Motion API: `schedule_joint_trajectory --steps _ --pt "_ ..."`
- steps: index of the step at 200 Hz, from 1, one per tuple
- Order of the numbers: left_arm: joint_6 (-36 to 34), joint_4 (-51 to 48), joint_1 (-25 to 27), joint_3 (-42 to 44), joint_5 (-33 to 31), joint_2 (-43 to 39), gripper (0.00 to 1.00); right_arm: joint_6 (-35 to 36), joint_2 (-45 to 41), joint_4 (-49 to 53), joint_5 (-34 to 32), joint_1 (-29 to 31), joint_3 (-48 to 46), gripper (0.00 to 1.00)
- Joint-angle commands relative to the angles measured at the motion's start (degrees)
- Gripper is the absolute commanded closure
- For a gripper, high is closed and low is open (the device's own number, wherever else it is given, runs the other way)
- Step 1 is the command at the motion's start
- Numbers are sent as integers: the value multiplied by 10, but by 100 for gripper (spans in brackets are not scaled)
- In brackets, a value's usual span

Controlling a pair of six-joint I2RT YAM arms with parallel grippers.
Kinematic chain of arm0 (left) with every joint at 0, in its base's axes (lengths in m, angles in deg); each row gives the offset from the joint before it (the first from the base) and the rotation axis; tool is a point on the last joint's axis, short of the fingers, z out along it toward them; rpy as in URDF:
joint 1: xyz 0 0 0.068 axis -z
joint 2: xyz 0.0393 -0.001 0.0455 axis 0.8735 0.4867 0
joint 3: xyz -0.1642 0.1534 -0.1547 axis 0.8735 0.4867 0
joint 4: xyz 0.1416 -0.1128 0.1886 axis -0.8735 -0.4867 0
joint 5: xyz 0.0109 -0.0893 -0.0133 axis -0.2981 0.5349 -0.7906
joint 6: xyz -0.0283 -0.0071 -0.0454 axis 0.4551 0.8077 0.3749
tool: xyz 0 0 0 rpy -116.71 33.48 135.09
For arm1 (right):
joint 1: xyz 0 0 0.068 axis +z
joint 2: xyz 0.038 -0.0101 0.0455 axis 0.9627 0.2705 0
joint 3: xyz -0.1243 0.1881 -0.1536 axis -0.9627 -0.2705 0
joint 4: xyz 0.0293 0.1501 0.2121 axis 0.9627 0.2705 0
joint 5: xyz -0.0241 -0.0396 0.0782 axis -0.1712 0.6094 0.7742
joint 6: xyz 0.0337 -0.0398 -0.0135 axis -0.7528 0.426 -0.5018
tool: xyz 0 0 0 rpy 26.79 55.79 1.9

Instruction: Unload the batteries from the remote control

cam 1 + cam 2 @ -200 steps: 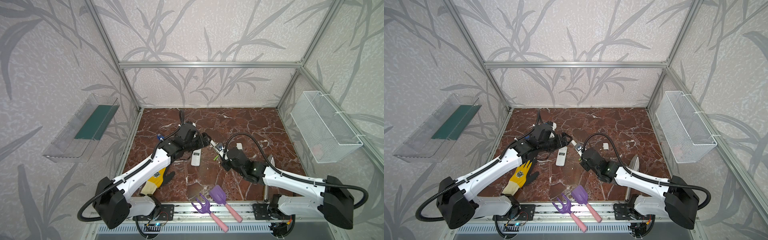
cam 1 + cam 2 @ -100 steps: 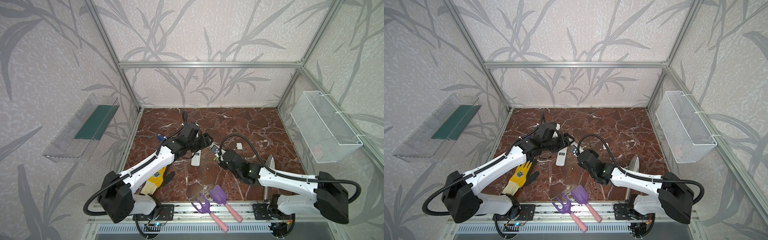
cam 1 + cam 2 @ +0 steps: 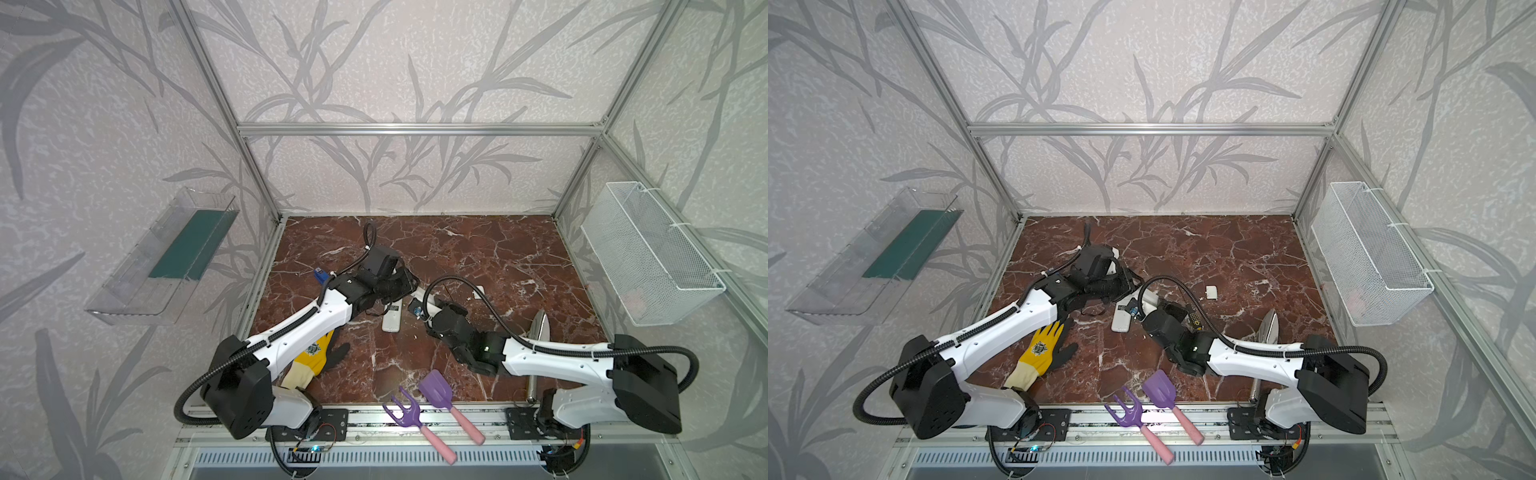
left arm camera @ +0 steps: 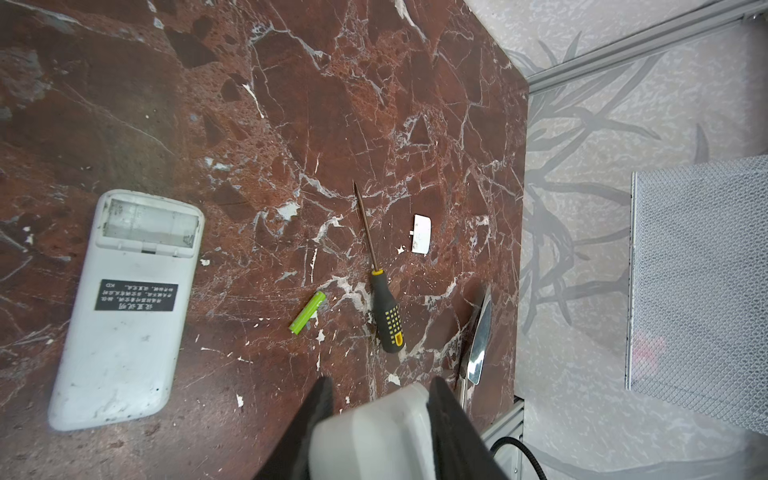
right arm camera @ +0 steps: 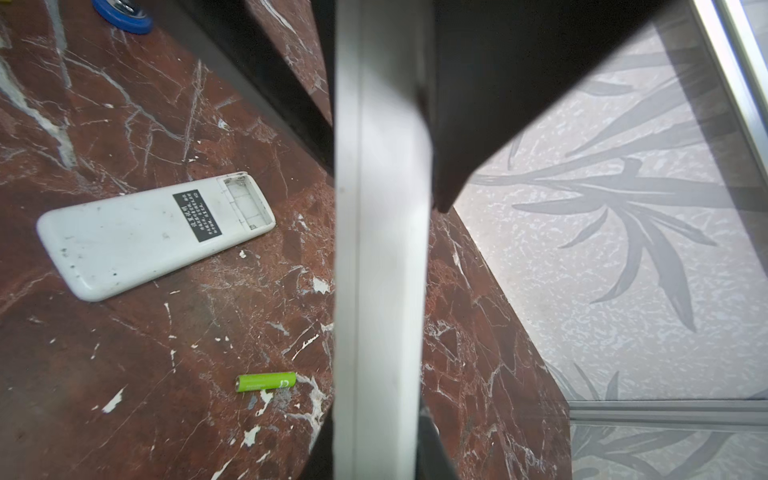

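Red-brown marble [image 3: 490, 245] floors the cell you are looking into, walled in grey leaf-print paper, with a clear shelf [image 3: 166, 257] on the left wall and a wire basket [image 3: 648, 257] on the right. Your two arms meet near the centre in both top views, and between them they carry a white remote [image 5: 380, 249] clear of the surface. Your right gripper [image 5: 376, 419] is clamped narrow on the remote's edges at the bottom of the right wrist view, and from there the remote runs up the frame as a pale bar. Your left gripper [image 4: 382, 384] has its jaws set close, with both fingers [image 4: 322, 415] against the sides of the remote's rounded end at the bottom centre of the left wrist view. You cannot tell from any view whether that remote's compartment holds any cells. One lime-green battery [image 4: 308, 312] lies loose on the marble in the lower middle of the left wrist view. It sits between a second remote [image 4: 124, 307] at the lower left and a screwdriver [image 4: 386, 320] just to its right. That second remote lies face down with its battery bay open and empty. A small white cover [image 4: 422, 233] lies apart, right of the screwdriver's shaft, and a metal blade [image 4: 478, 340] lies near the marble's right edge.
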Motion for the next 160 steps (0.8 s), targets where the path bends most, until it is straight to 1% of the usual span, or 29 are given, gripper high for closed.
schedule_joint_trajectory --steps 1,24,42,61,71,88,110,132,146,160 --pt "-17 0 4 -5 -2 -2 71 26 13 -52 -34 10 25 100" --pt "-18 4 4 0 -7 0 84 30 22 -57 -37 13 29 100" --pt "-14 10 4 7 -12 1 100 27 24 -58 -37 15 31 99" --pt "-9 25 3 21 -21 -3 100 20 23 -55 -35 16 32 94" --pt "-6 39 3 29 -23 -7 100 14 20 -53 -33 16 31 90" --pt "-3 67 1 48 -29 -18 100 0 14 -47 -27 16 29 77" --pt "-7 104 -3 70 -32 -34 100 -26 4 -25 -10 16 27 53" --pt "-8 148 -12 96 -30 -46 100 -56 -10 6 26 15 27 32" --pt "-7 176 -20 111 -23 -48 100 -79 -22 30 53 12 27 24" --pt "-6 206 -31 128 -10 -49 100 -113 -40 64 101 3 26 17"
